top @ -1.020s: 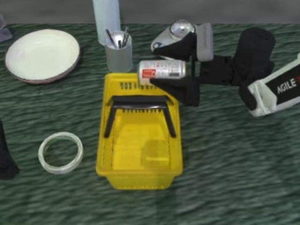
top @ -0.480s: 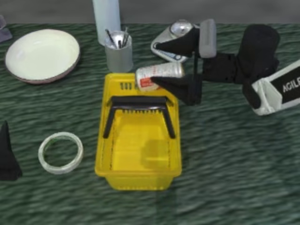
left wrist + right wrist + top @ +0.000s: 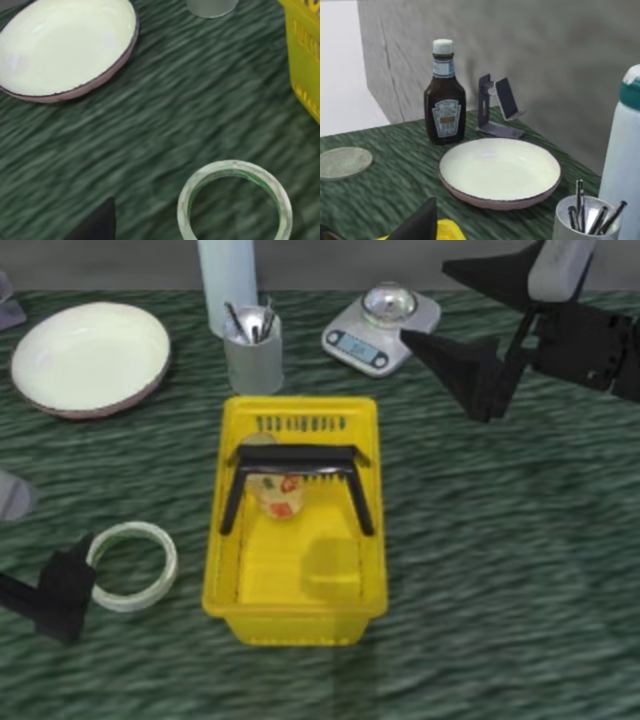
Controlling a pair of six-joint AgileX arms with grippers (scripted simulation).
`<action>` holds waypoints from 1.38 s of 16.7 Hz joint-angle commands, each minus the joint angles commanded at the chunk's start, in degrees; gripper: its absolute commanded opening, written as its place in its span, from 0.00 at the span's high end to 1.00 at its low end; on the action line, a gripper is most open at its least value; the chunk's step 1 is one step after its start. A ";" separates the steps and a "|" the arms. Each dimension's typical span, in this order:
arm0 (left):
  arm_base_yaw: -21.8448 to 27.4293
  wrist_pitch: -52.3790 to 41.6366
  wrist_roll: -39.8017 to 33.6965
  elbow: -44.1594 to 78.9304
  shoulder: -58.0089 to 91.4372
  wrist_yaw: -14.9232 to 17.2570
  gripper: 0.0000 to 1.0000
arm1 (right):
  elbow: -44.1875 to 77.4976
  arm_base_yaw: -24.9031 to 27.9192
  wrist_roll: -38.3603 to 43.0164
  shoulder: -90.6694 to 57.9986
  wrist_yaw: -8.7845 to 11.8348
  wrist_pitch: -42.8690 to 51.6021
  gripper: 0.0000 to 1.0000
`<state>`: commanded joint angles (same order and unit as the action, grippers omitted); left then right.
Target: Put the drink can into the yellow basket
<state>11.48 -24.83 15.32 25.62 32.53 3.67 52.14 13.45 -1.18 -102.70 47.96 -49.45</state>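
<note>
Top view: on the green-clothed table [image 3: 500,570], the yellow basket [image 3: 296,615] sits at centre with its black handles [image 3: 296,462] folded across the far half. The drink can [image 3: 277,491] lies inside the basket, partly under the handles, its red label showing. At the table's far right, the right gripper [image 3: 470,330] hangs above the cloth beside the kitchen scale [image 3: 380,322], its two black fingers spread wide apart and holding nothing. A cream plate [image 3: 90,357] occupies the far left corner, seen also from the left wrist [image 3: 65,45] and the right wrist [image 3: 500,172]. A grey utensil cup [image 3: 253,352] stands just behind the basket, before a tall white bottle [image 3: 228,280]. A roll of clear tape [image 3: 130,565] lies left of the basket; the left gripper [image 3: 62,595] rests at its near-left edge, whether clenched or released cannot be told. A dark sauce bottle [image 3: 444,95] and a phone stand [image 3: 499,107] appear behind the plate in the right wrist view.
</note>
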 joint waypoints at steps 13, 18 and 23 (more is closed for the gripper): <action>19.57 -43.80 29.23 60.72 67.23 -0.36 0.00 | -40.62 -9.96 -0.27 74.95 -35.64 36.10 0.00; 24.01 -52.47 36.35 79.35 83.97 -2.50 0.00 | -49.70 -12.19 0.59 95.95 -45.02 46.16 0.00; 25.34 -54.77 38.61 85.91 89.40 -3.54 0.00 | -52.15 -12.88 1.18 102.70 -47.96 49.45 0.00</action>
<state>36.82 -79.59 53.93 111.53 121.94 0.13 0.00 0.57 0.00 0.00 0.00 0.00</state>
